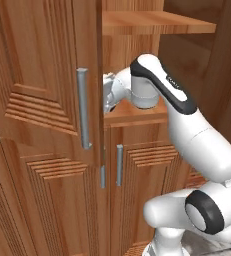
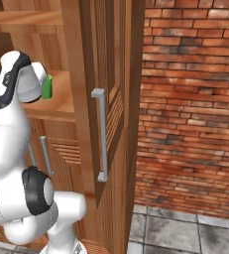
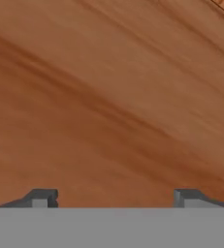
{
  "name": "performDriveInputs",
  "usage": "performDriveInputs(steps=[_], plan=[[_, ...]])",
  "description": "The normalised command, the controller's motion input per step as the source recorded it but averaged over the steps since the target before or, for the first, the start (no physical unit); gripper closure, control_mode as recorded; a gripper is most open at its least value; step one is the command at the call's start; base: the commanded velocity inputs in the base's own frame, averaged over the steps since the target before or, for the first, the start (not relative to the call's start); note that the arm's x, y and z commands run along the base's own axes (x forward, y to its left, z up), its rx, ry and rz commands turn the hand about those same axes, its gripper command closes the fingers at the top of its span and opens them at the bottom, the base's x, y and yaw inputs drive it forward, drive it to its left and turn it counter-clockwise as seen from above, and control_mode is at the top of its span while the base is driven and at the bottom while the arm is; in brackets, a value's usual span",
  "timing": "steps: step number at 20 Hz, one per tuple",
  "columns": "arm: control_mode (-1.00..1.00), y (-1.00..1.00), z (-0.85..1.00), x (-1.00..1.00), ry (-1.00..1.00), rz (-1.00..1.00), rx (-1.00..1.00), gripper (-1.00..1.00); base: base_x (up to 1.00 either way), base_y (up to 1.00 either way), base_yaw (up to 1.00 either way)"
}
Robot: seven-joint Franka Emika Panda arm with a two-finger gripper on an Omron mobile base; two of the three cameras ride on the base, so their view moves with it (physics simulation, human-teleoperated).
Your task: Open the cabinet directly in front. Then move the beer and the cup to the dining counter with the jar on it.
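Wooden cabinet (image 1: 42, 90): both doors swung open; your first step looks done.
Cup (image 2: 47, 87): on the middle shelf (image 1: 137, 114), beside your wrist.
Gripper (image 3: 113, 198): released, jaws wide, empty, facing wood.
Remaining: both items still to carry.

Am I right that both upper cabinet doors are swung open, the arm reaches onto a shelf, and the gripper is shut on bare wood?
Not quite: in the hand view the gripper stands open, its tips wide apart before bare wood. The cabinet doors and the arm's reach are as you say.
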Motion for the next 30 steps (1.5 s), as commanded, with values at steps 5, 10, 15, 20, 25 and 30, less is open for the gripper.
performDriveInputs(steps=[5,10,15,20,25,30], plan=[[-1.0,1.0,-0.06,-0.44,0.0,0.0,-0.01,-1.0,0.0,0.0,0.0],[-1.0,1.0,-0.15,-0.29,-0.02,0.0,0.0,-1.0,0.0,0.0,0.0],[-1.0,1.0,-0.12,-0.11,-0.13,0.0,0.0,-1.0,0.0,0.0,0.0],[-1.0,0.36,-0.01,0.0,-0.03,-0.04,0.0,-1.0,0.0,0.0,0.0],[-1.0,-0.26,0.0,-0.05,-0.03,0.0,0.0,-1.0,0.0,0.0,0.0],[-1.0,-0.95,0.0,-0.26,-0.18,-0.06,-0.07,-1.0,0.0,0.0,0.0]])
